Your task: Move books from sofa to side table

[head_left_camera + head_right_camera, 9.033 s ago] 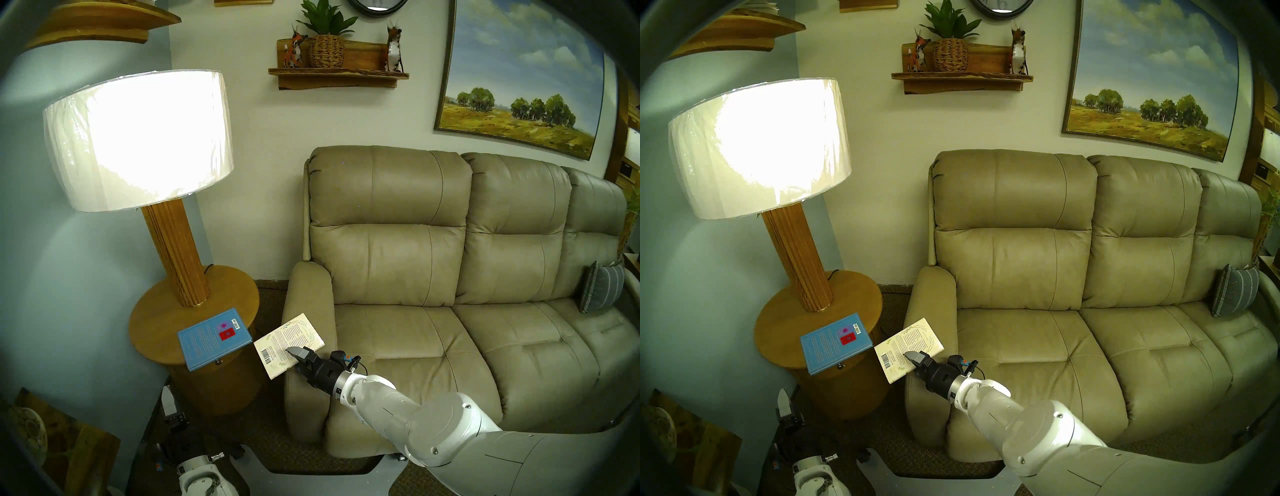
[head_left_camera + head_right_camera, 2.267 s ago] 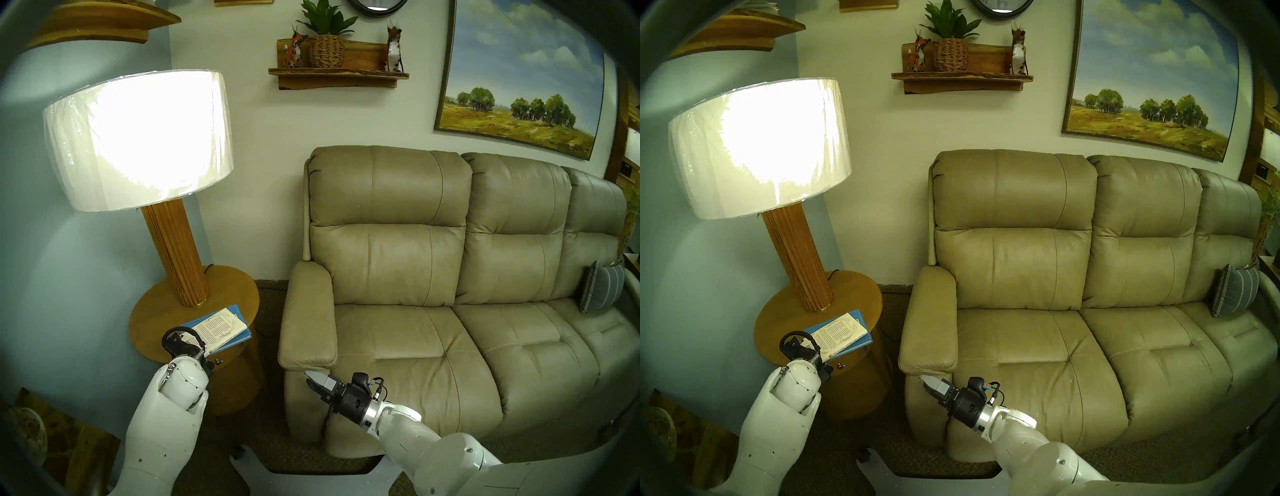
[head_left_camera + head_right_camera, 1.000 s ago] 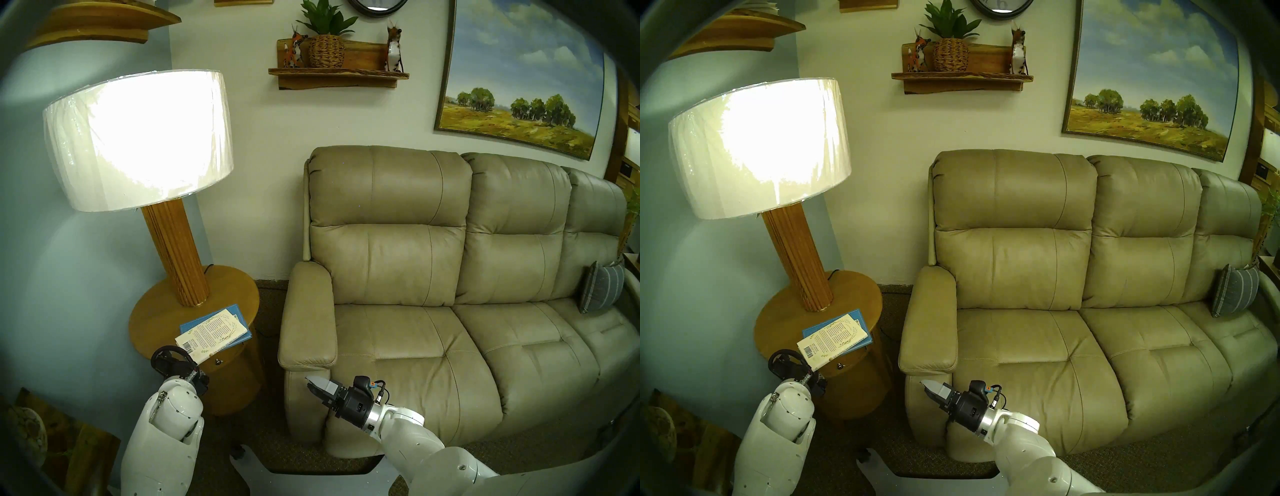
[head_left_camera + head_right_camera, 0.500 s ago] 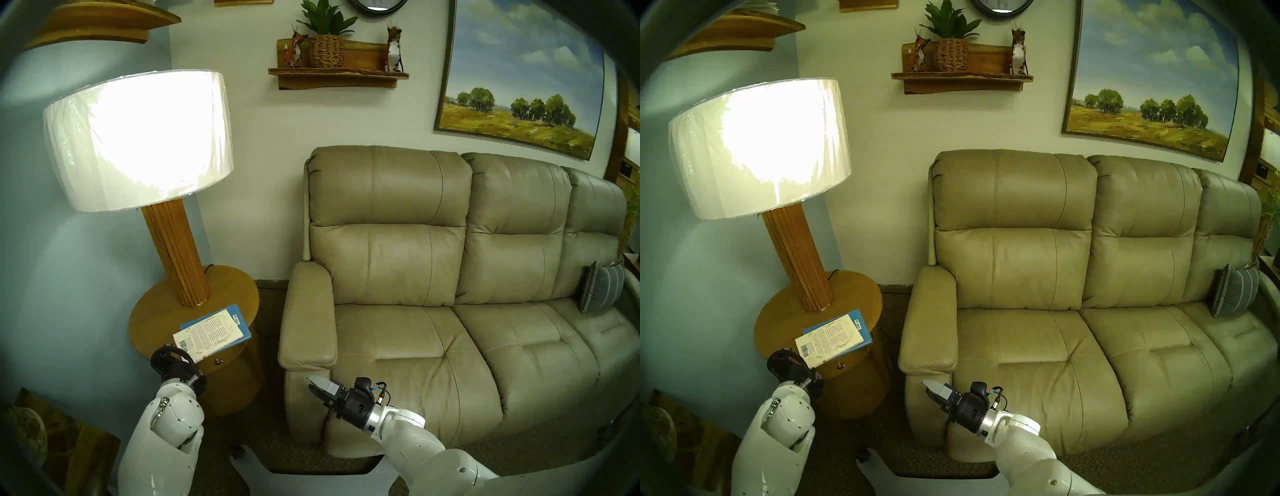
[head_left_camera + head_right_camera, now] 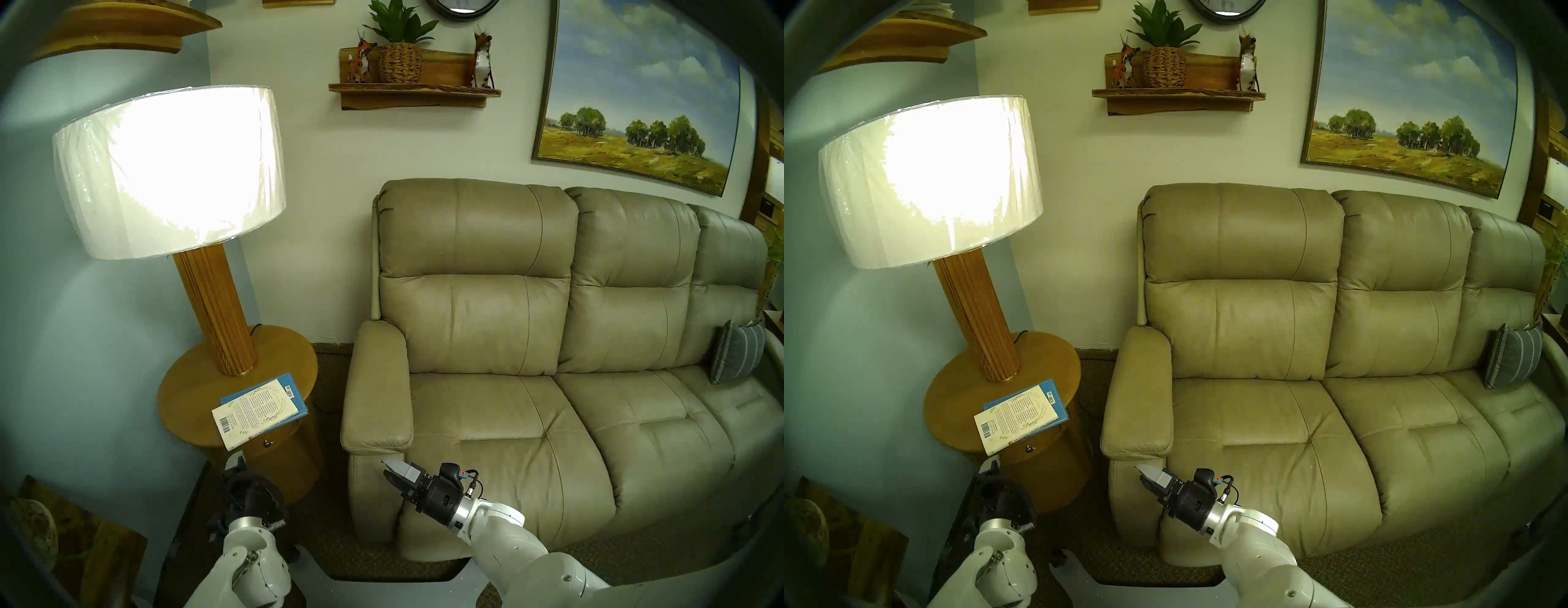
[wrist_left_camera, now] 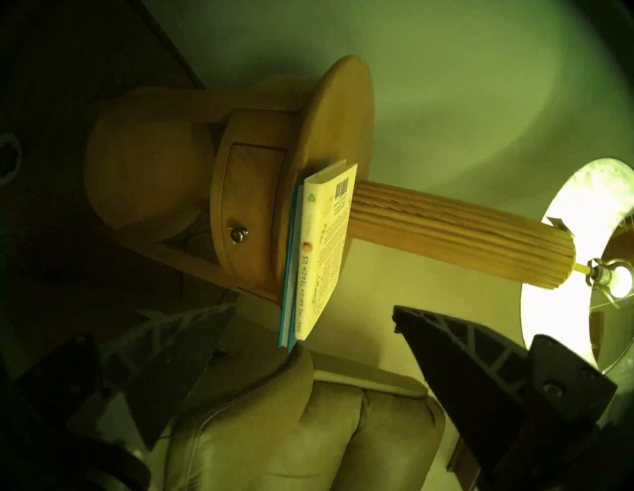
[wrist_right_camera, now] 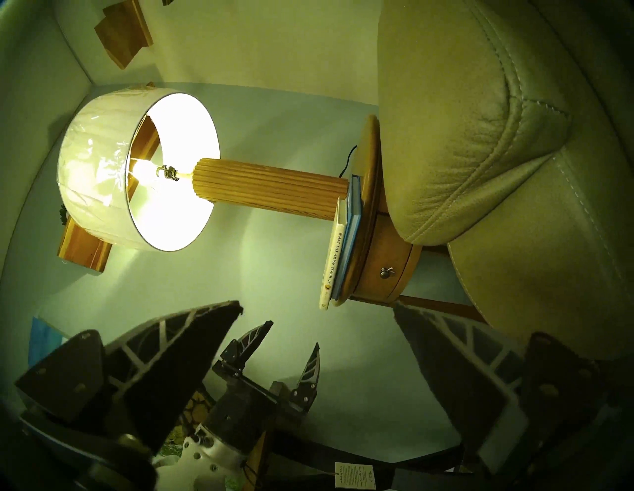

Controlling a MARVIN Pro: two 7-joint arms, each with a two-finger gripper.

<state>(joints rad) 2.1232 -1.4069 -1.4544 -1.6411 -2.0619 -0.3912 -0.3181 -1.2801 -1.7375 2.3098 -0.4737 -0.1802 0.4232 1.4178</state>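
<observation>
Left gripper point(image 7: 274, 343) low at lower left, spread, empty. Right gripper point(image 5: 392, 471) lower centre, spread, empty, pointing left. Cream paperback point(image 5: 254, 409) stacked on blue hardcover point(image 5: 297, 390) on side table point(image 5: 186, 382), overhanging.

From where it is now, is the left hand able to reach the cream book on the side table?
Probably yes. The left hand is open just below the side table, and the cream book overhangs the near edge with nothing between them.
</observation>
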